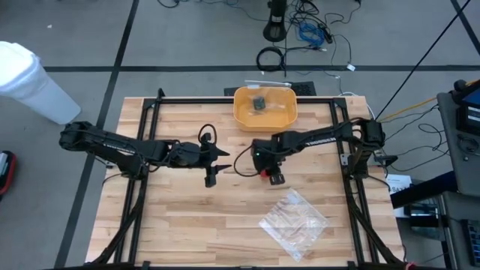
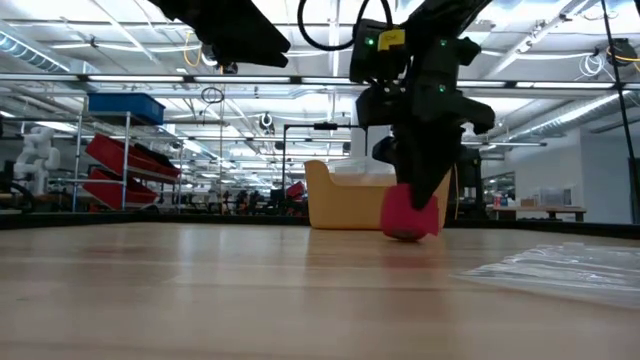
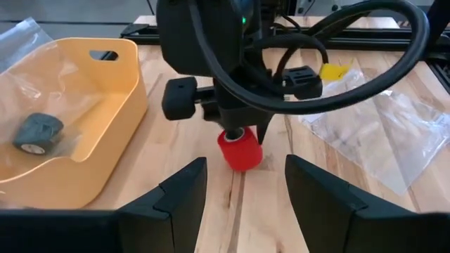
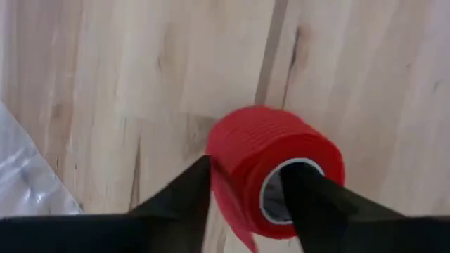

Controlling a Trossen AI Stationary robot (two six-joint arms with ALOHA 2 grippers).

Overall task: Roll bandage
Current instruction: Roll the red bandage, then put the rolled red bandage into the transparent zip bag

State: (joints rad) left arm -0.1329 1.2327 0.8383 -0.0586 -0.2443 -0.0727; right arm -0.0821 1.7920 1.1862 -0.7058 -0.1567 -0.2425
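The bandage (image 4: 271, 151) is a small bright red roll with a pale hollow core, and it rests on the wooden table near its middle (image 1: 264, 174). My right gripper (image 4: 246, 190) is opening to let go of it. One finger is in the core and the other is outside the roll's wall. My left gripper (image 3: 242, 204) hovers open above the table to the left of the roll (image 3: 240, 150), pointing toward it and clear of it. My right gripper has the roll's wall (image 4: 235, 183) between its fingers, one finger inside the hollow core and one outside, pointing steeply down. A strip of the core shows beside the inner finger. I cannot tell whether either finger touches the roll. The roll sits on the table (image 2: 410, 232).
A yellow basket (image 1: 240, 109) stands at the far edge with a small dark object in clear wrap. A crinkled clear plastic bag (image 1: 294, 221) lies toward the near right. A black frame (image 1: 225, 100) runs around the table, with bare wood at the near left.
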